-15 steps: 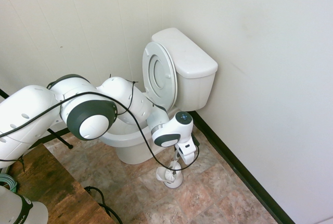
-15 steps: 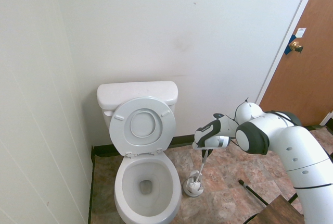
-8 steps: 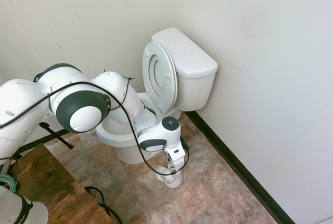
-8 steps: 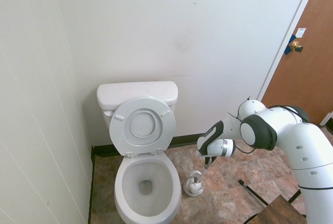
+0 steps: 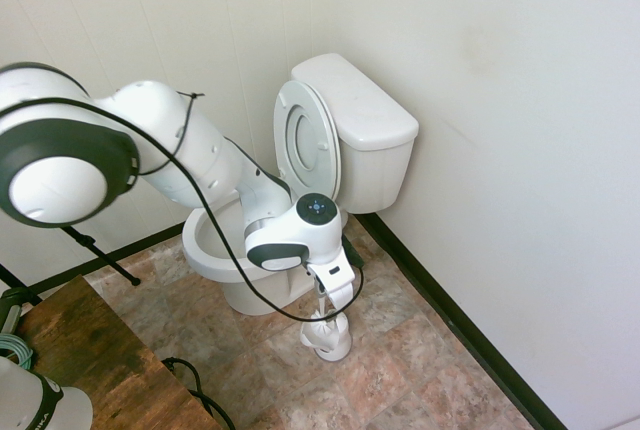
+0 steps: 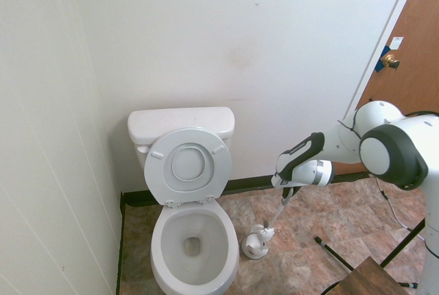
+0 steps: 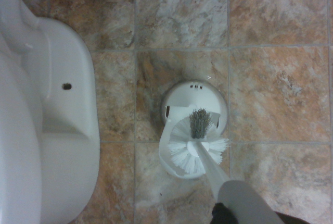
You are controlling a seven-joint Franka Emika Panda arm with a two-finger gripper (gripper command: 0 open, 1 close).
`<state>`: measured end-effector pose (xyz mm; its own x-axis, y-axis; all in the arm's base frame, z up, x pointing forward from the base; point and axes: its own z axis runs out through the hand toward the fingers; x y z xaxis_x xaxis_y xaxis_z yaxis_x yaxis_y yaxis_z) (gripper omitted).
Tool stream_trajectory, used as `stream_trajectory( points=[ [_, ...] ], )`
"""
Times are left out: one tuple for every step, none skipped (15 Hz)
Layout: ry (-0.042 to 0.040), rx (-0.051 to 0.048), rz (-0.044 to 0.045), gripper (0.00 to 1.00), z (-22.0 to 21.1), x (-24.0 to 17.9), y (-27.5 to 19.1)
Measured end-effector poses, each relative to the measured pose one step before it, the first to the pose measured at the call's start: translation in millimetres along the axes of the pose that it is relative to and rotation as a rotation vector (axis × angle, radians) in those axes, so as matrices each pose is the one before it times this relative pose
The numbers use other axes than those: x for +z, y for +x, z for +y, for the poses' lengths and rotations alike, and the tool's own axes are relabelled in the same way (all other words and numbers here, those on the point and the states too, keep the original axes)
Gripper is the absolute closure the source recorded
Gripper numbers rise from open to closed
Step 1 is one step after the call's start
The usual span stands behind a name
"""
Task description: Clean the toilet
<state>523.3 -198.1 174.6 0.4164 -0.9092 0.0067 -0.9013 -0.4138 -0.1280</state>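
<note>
The white toilet [image 5: 365,125] stands against the wall with lid and seat raised; its bowl [image 6: 195,240] is open and its base [image 7: 57,130] fills one side of the wrist view. My gripper [image 5: 330,288] [image 6: 288,189] is shut on the handle of a white toilet brush [image 6: 276,213]. The handle leans away from the toilet. The brush head [image 7: 196,148] sits tilted at the rim of its round white holder [image 7: 195,99] on the floor beside the bowl.
A wooden table corner [image 5: 90,350] is near the arm's base. A brown door [image 6: 405,96] is on the far side from the toilet. A black baseboard [image 5: 450,320] runs along the wall, and a dark rod [image 6: 333,252] lies on the tiled floor.
The gripper has risen and swung away from the toilet with the brush handle, so the handle now leans more. The brush head stays at the holder.
</note>
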Motion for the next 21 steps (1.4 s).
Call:
stream_trajectory(
  points=[
    [-0.01124, -0.0204, -0.00742, 1.0, -4.92, -24.88, -1.58],
    [-0.01547, -0.01541, -0.00322, 1.0, -9.32, -24.64, -4.59],
    [-0.01408, -0.01119, 0.00342, 1.0, -14.0, -23.52, -9.2],
    [-0.01239, -0.01186, 0.00528, 1.0, -16.55, -18.96, -11.58],
    [-0.01174, -0.01253, 0.00534, 1.0, -17.59, -15.8, -12.5],
    [-0.00333, -0.0141, 0.0039, 1.0, -17.01, -12.13, -12.25],
    [0.00815, -0.01837, 0.00684, 1.0, -15.32, -8.07, -11.43],
    [0.01109, -0.01877, 0.00504, 1.0, -13.5, -6.1, -12.55],
    [0.01149, -0.01652, 0.00443, 1.0, -11.26, -7.08, -13.11],
    [0.01543, -0.01736, 0.00479, 1.0, -10.55, -10.19, -15.51],
    [0.01267, -0.01501, 0.00885, 1.0, -8.39, -11.38, -15.95],
    [0.00977, -0.01455, 0.01031, 1.0, -7.2, -11.59, -17.69],
    [0.00676, -0.01306, 0.00664, 1.0, -6.18, -9.68, -19.39],
    [0.00286, -0.01285, 0.00336, 1.0, -5.68, -6.31, -19.84],
    [0.00098, -0.01141, 0.00194, 1.0, -5.48, -3.72, -18.5],
    [-0.00226, -0.01257, 0.003, 1.0, -6.0, -1.37, -16.55],
    [-0.00008, -0.01226, 0.00491, 1.0, -8.01, -1.41, -14.99],
    [0.00055, -0.01126, 0.00198, 1.0, -7.32, -0.6, -12.23],
    [0.00356, -0.00894, 0.00236, 1.0, -6.8, -0.5, -10.66],
    [0.00849, -0.00397, 0.00327, 1.0, -5.87, -0.56, -8.46],
    [-0.00073, 0.00315, 0.00385, 1.0, -0.35, 1.08, 0.05]
  ],
)
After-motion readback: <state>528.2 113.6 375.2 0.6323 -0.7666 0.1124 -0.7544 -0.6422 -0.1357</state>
